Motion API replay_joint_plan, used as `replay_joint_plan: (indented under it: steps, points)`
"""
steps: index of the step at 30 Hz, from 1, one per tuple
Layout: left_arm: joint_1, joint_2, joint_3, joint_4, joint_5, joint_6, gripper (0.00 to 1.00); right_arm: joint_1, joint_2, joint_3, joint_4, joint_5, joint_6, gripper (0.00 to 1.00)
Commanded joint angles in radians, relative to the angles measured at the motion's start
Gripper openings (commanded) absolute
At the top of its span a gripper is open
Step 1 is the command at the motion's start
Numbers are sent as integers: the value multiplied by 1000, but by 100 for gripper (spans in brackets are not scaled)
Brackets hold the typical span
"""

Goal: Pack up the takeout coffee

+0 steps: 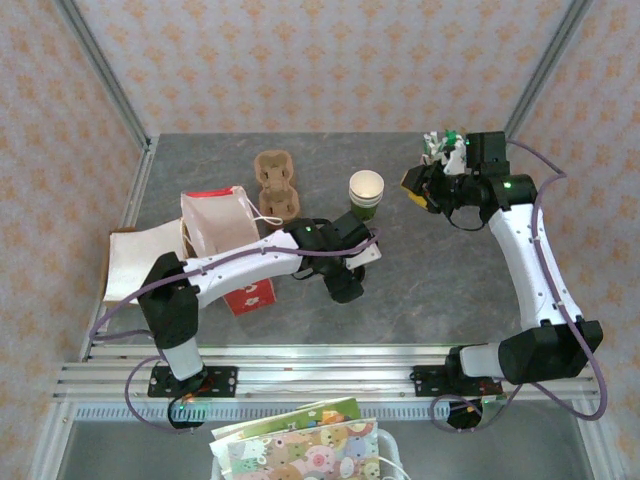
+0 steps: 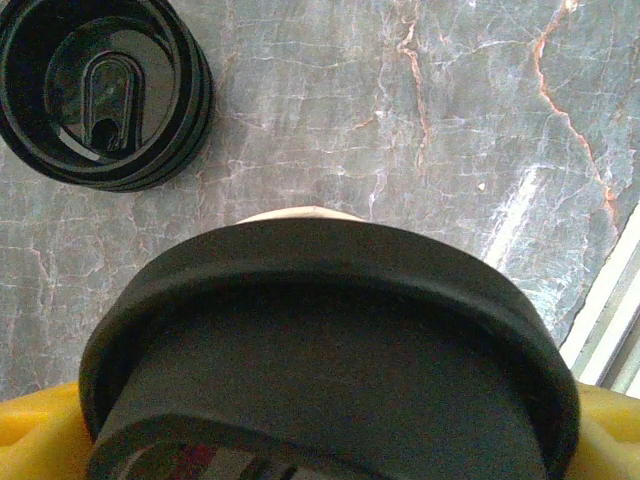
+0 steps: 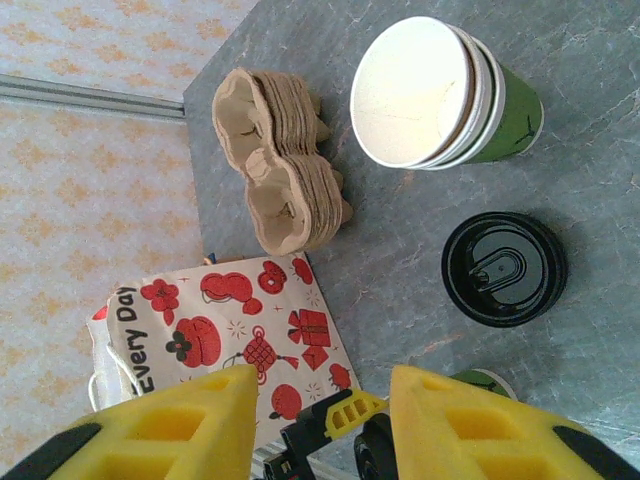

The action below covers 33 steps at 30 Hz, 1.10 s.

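Red-and-white bag [image 1: 222,232] sits at your far left, with the pulp carriers [image 1: 275,185] to its right and farther back. Your left claw [image 1: 346,278] straddles the coffee [image 2: 330,340] mid-table, with a yellow finger [image 2: 30,440] at each side of its black lid. I cannot tell whether it grips. A loose lid [image 2: 100,90] lies near the coffee, and the lidless cups [image 1: 366,194] stand beyond. Your right claw [image 1: 418,190] hangs partly open and empty.

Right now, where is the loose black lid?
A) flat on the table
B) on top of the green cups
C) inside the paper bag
A: the loose black lid lies flat on the grey table, beside the stacked green cups.
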Motion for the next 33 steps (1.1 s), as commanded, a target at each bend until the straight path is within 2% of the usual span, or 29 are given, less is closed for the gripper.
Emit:
replay_joint_plan:
  steps: [1,33]
  points:
    - [10,13,21,-43,-43,21,87,-2,-28,-10,23,-14,2,40]
    - [15,16,-16,-36,-21,43,94,-3,-17,18,22,-20,1,40]
